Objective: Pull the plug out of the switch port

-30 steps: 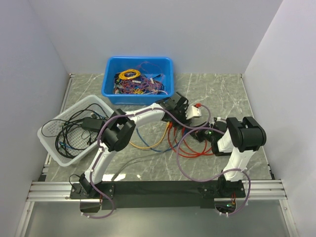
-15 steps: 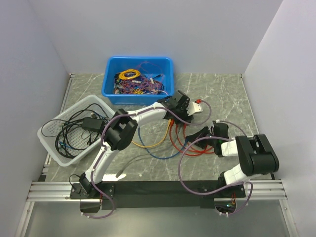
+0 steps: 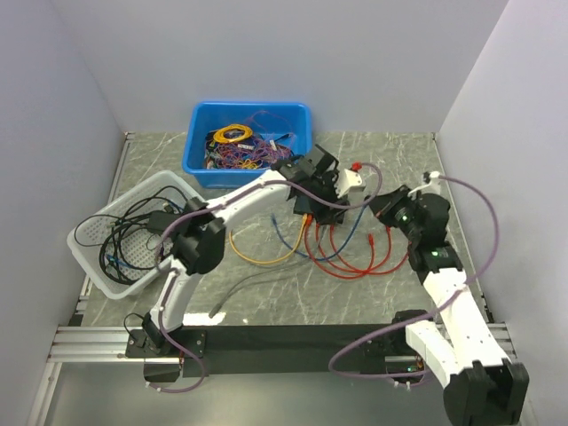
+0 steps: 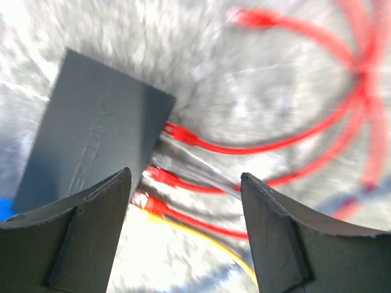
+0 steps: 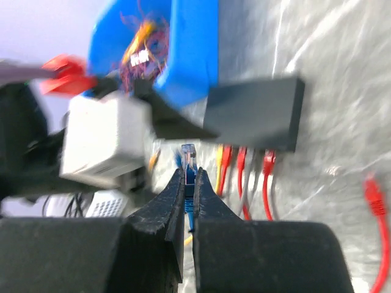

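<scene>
Pinched tight in the right gripper (image 5: 189, 174): a blue clear-tipped cable plug (image 5: 188, 154), apparently free of the thin matte-black switch box (image 5: 253, 119) on the grey marbled tabletop (image 3: 390, 160). Over its socket edge, the left gripper (image 4: 185, 177), fingers spread wide, holding nothing. Seemingly past the pull; next, carrying the plug clear of red cables (image 4: 201, 145) still seated.

Grey marbled table (image 3: 399, 151), white walls (image 3: 266, 53)

Switch (image 4: 98, 134) sockets blurred — left arm (image 3: 253, 191) mostly covers it overhead.
</scene>
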